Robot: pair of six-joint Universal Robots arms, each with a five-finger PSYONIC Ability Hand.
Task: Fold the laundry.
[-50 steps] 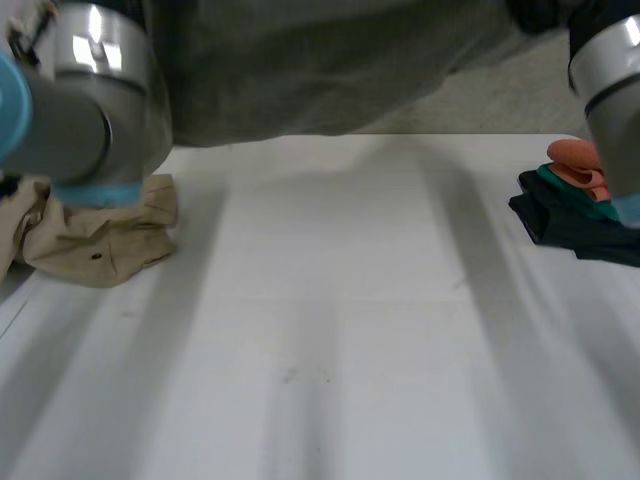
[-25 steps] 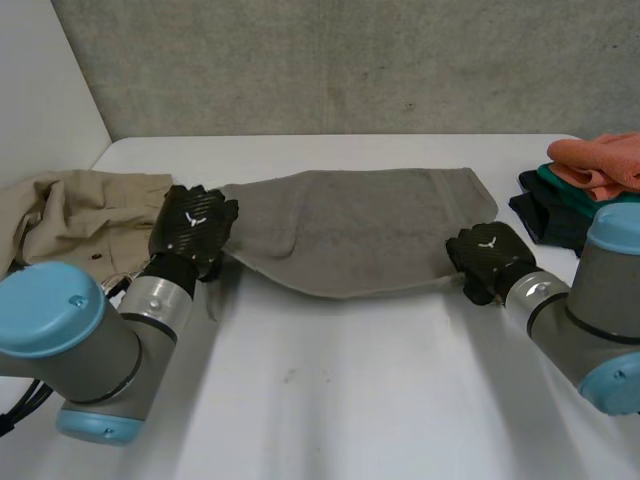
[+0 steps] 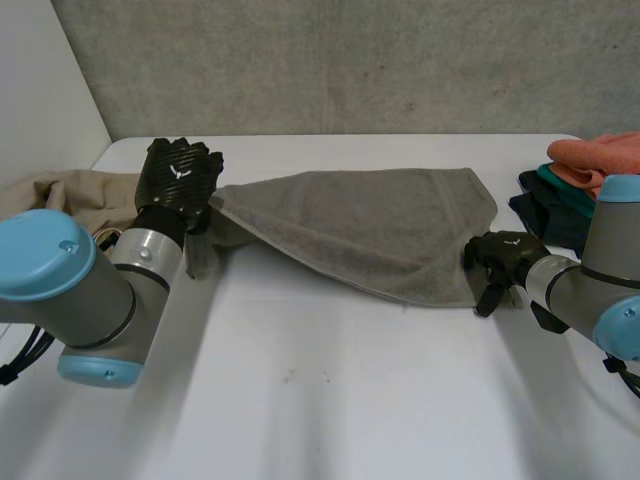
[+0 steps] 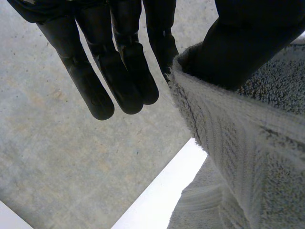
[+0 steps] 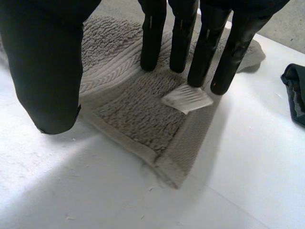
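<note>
Grey terry towel [image 3: 370, 225] is stretched across white table [image 3: 330, 400]. Its left corner is pinched and held up off the table by left hand [image 3: 178, 178]. Its right corner is pinned flat under straight, unclenched fingers of right hand [image 3: 503, 252].

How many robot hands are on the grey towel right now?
2. The left hand pinches a raised corner of the grey towel; the right hand lays straight fingers on its other end's near corner.

Soft light from above leaves the white table [image 3: 330, 400] bright and evenly lit. The grey towel [image 3: 370, 225] throws a soft-edged shadow on it under its raised end, darkest beside the left arm [image 3: 150, 265].
</note>
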